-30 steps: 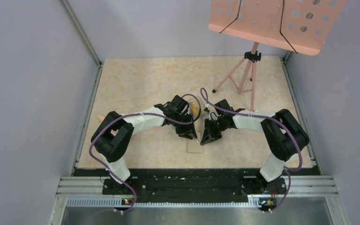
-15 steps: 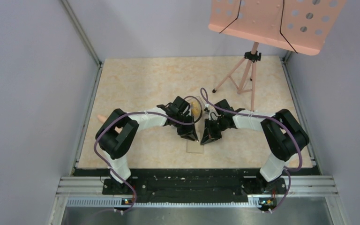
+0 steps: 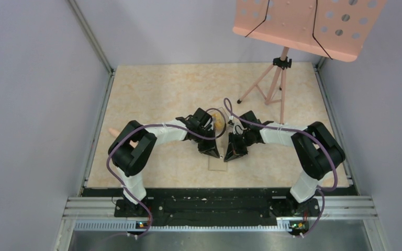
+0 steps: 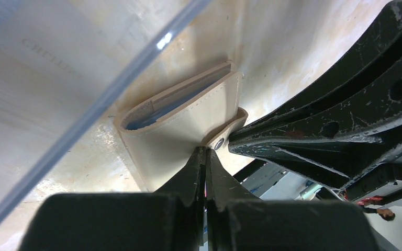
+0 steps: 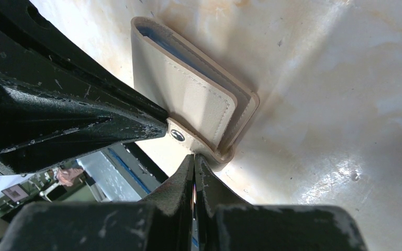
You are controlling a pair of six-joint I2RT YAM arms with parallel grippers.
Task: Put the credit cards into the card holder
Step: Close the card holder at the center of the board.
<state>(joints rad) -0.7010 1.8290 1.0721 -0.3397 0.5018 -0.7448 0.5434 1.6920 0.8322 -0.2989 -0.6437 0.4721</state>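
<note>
**A:** What takes up most of the scene?

**B:** A beige marbled worktop point(image 3: 152, 94). A pink music stand point(image 3: 303, 23) on a tripod stands at its 1 o'clock corner.

**A:** And the arms?

**B:** Both reach inward and meet a little toward 6 o'clock of centre. The left gripper point(image 3: 211, 150) is at 9 o'clock of the meeting point and the right gripper point(image 3: 230, 154) at 3 o'clock. Their tips are close together over the card holder.

**A:** Where is the card holder?

**B:** The card holder point(image 4: 183, 125) is under those tips and partly hidden from above. The wrist views show it tan and folded, with blue lining point(image 4: 152, 112) in its open edge.

**A:** What are the grippers doing?

**B:** Each has its fingers pressed together. The left one's tips sit on the holder's face, just beside the tab, and the right one's tips sit at the tab's end. I cannot tell whether either is pinching leather.

**A:** What is the smallest thing in view?

**B:** The dark snap stud point(image 5: 177, 135) on the tab. In the right wrist view the left gripper's tip comes in from 9 o'clock and touches just beside it.
</note>
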